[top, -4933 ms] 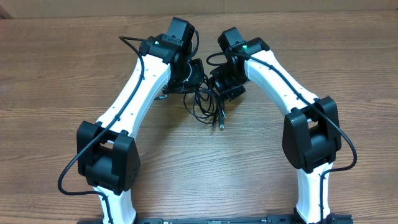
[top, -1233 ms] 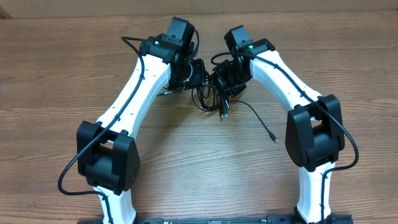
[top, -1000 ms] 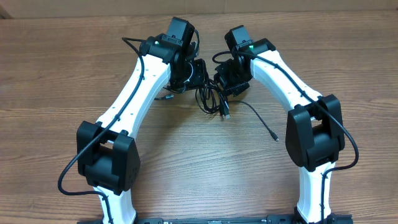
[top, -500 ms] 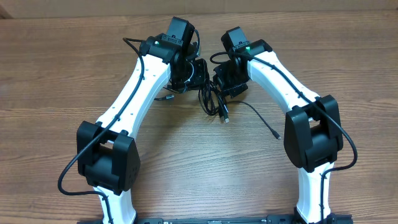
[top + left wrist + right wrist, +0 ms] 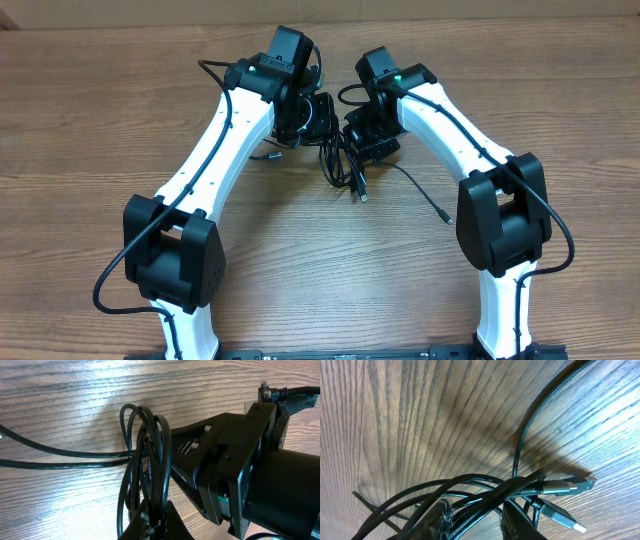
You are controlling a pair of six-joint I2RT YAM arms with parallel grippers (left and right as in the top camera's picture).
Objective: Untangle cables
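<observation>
Below, cables (image 5: pixel 343 172) over wood-grain table (image 5: pixel 80 120).

The far middle's jammed: left gripper (image 5: pixel 318 115) and right gripper (image 5: pixel 362 135) nearly meet, cables (image 5: pixel 338 165) bunched between. One strand (image 5: pixel 418 190) trails near-right. Bare table (image 5: pixel 90 130) lies far left and far right.

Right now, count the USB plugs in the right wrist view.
2: the upper USB plug at right, the lower USB plug just beneath it. More may hide in the cable bundle.
</observation>
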